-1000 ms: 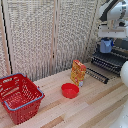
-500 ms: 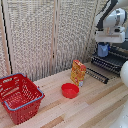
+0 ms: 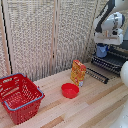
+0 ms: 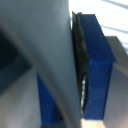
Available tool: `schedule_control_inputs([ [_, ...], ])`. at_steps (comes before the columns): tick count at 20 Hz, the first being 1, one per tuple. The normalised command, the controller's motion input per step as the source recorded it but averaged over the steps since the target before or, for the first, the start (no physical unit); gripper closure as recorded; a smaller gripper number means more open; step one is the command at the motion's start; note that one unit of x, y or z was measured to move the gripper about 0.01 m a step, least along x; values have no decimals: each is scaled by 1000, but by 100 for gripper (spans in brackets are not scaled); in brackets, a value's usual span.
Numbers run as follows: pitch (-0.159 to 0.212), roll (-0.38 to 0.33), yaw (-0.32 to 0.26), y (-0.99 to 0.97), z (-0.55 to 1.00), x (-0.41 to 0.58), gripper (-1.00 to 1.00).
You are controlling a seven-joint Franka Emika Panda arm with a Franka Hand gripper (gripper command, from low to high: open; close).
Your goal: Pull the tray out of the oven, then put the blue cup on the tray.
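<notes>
Gripper [image 3: 103, 46] hangs from the white Panda arm [image 3: 111, 22] at the exterior view's upper right, pointing down, clamped on the blue cup [image 3: 102, 50]. Wrist view confirms: a grey finger [image 4: 60, 55] with its black pad pressed flat against the blue cup's wall [image 4: 95, 65], very close and blurred; second finger not clearly visible.

Cup is held in the air above the tray [image 3: 108, 62], the dark barred rack pulled out of the oven [image 3: 120, 52]; can't tell if the cup bottom touches the bars. Oven sits at 3 o'clock of the scene, mostly cut off by the frame edge.

Orange carton [image 3: 78, 73] stands upright at roughly 8 o'clock from the cup, just beside the tray's front. Red bowl [image 3: 70, 90] lies at 7 o'clock from the carton, near it. Red mesh basket [image 3: 19, 97] sits well apart at the scene's 8 o'clock. All on a light wooden table [image 3: 95, 107].
</notes>
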Motion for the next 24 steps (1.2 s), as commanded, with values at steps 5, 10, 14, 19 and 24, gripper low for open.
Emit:
schedule_control_inputs([
  [5,112,-83,-34,-241,366,195,-100],
  [10,57,-183,-19,46,220,74,-100],
  [14,88,-222,9,29,294,74,-100],
  [19,95,-180,9,133,523,111,-100],
  [24,64,8,-39,21,608,2,-100],
])
